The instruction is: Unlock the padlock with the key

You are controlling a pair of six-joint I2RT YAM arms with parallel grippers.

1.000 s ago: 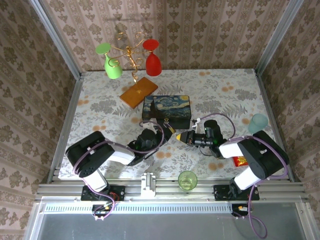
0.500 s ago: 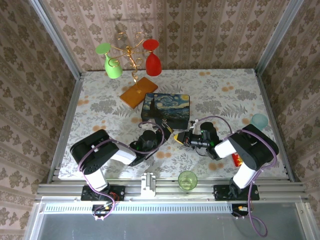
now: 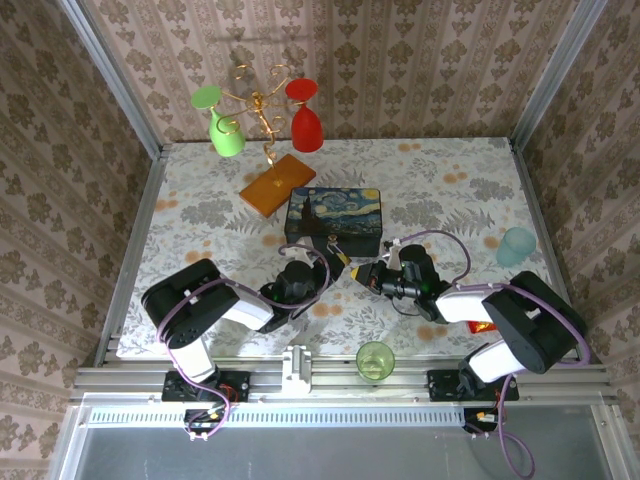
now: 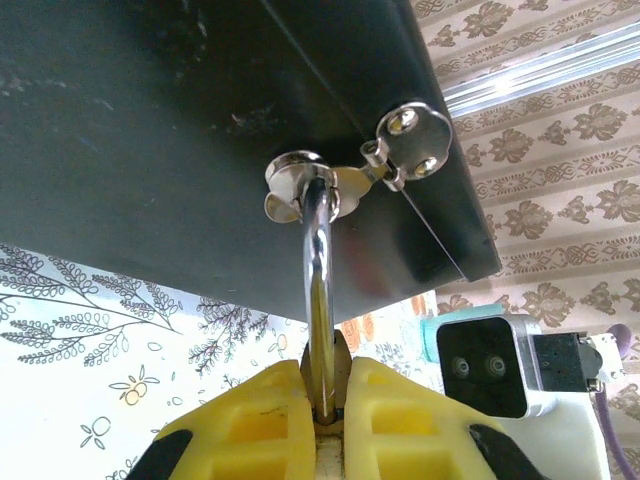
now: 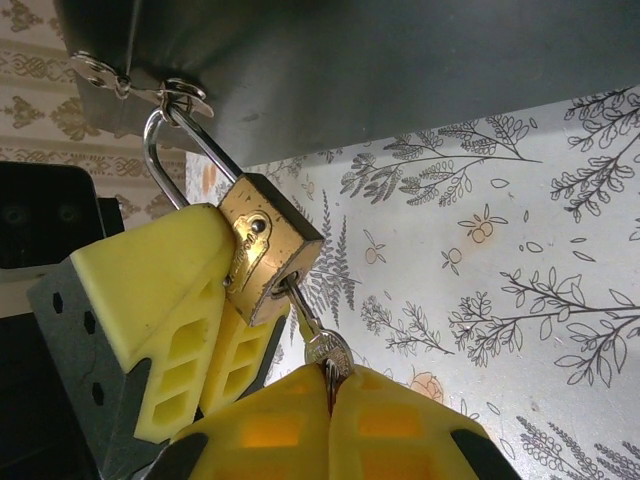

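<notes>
From above, the left gripper [image 3: 337,263] and the right gripper [image 3: 364,273] are seen tip to tip just in front of the starry-night box [image 3: 333,214], at the box's near edge on the flowered table [image 3: 450,180]. What is pinched between them is too small to be made out from this height. A green glass [image 3: 375,358] is seen well in front of the box, near the rail.

Through the left wrist camera, the left gripper [image 4: 326,392] is shown clamped narrowly, its yellow fingers [image 4: 255,420] pressed against both sides of the padlock [image 4: 318,255]. Only a sliver of brass is visible between them. The silver shackle is seen rising from the pads and passing through the metal hasp [image 4: 300,185] fixed to the dark face of the box [image 4: 180,110].

Through the right wrist camera, the right gripper [image 5: 329,392] is shown closed tight on the round head of the key [image 5: 326,350], whose blade is pushed into the keyhole at the lower end of the padlock [image 5: 268,248]. The brass body is held tilted just below the box [image 5: 420,60], gripped from the side by the left gripper's fingers [image 5: 160,295]. The shackle is seen seated in the body and hooked through the hasp [image 5: 175,95] on the box's edge.
</notes>
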